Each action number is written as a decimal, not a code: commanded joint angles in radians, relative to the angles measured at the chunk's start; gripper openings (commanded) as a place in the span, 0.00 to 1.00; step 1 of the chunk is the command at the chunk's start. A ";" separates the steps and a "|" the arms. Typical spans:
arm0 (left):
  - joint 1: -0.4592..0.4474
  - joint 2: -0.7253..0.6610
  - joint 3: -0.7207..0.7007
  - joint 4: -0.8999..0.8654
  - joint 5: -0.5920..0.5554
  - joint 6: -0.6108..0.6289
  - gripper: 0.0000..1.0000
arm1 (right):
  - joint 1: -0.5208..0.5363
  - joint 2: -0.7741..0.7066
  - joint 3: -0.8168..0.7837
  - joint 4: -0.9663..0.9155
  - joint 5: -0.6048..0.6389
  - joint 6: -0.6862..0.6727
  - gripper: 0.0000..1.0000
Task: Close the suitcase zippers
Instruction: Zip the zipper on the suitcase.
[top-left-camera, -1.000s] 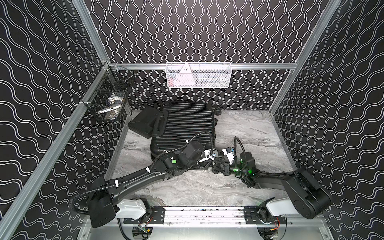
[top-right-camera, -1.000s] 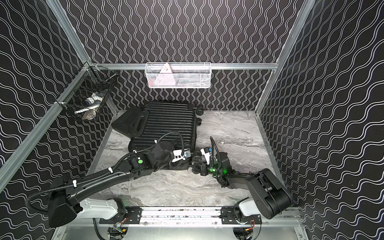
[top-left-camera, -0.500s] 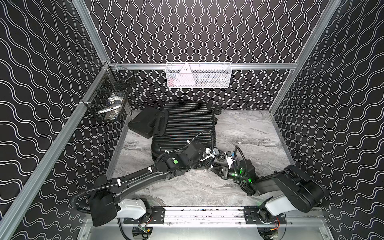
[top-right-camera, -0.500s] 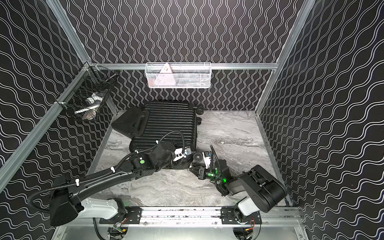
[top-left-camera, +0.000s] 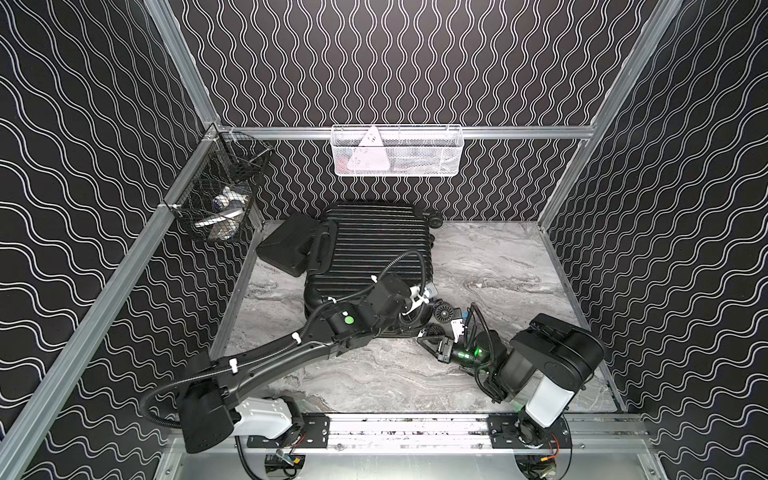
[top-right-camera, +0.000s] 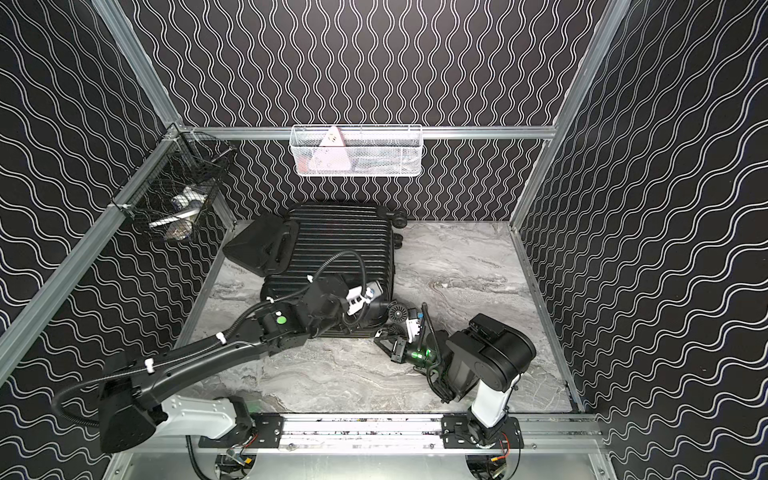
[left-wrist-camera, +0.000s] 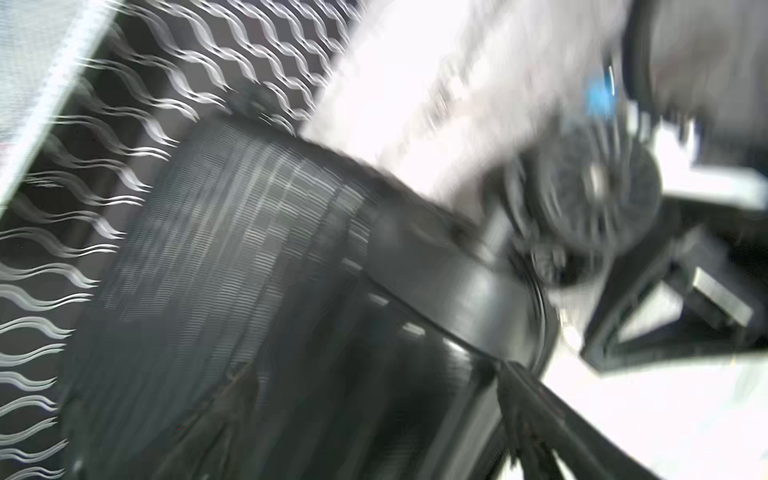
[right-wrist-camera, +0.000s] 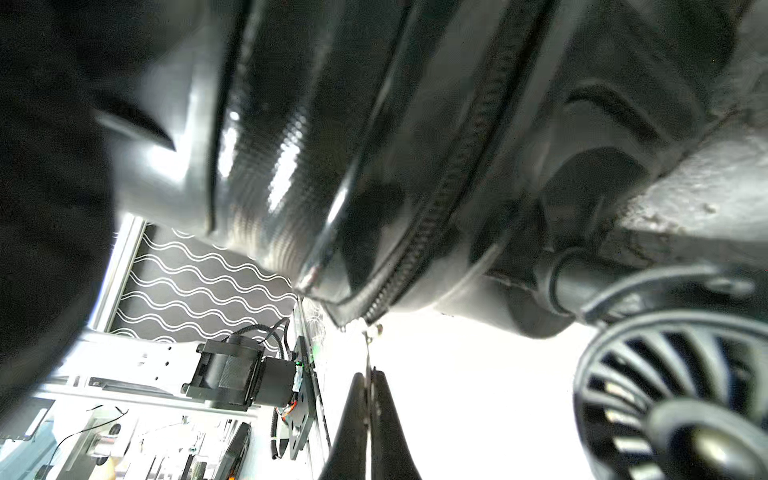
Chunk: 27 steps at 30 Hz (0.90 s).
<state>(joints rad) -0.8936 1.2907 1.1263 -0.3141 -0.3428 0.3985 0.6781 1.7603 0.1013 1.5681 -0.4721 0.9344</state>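
The black ribbed suitcase (top-left-camera: 374, 241) (top-right-camera: 340, 237) lies flat at the back left of the marble table. My left gripper (top-left-camera: 422, 297) (top-right-camera: 365, 297) hovers over its near right corner, open; the left wrist view is blurred, with the shell (left-wrist-camera: 249, 249) between the wide-set fingers (left-wrist-camera: 536, 415). My right gripper (top-left-camera: 420, 340) (top-right-camera: 376, 340) sits low on the table by the corner wheels (top-left-camera: 444, 311). It (right-wrist-camera: 368, 374) is shut on a thin metal zipper pull (right-wrist-camera: 367, 349), which hangs from the end of the zip track (right-wrist-camera: 440, 199).
A smaller flat black case (top-left-camera: 286, 245) leans on the suitcase's left side. A white wire basket (top-left-camera: 397, 151) hangs on the back wall and a black one (top-left-camera: 220, 203) on the left wall. A suitcase wheel (right-wrist-camera: 685, 395) is close beside my right gripper.
My right gripper has drawn the pull toward the near side and slightly left round the suitcase corner, its arm folding back. My left gripper stays over the corner, still moving.
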 joint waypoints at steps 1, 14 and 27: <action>0.028 -0.028 0.075 -0.056 0.030 -0.161 0.98 | 0.005 -0.002 -0.003 -0.077 -0.034 0.004 0.00; 0.738 0.091 0.348 -0.375 0.294 -0.526 0.85 | 0.003 -0.025 0.014 -0.136 -0.025 -0.030 0.00; 1.008 0.372 0.433 -0.378 0.551 -0.564 0.66 | 0.003 -0.109 0.032 -0.259 -0.026 -0.061 0.00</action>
<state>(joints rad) 0.1074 1.6440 1.5505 -0.6842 0.1490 -0.1547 0.6788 1.6596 0.1322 1.3933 -0.4770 0.8864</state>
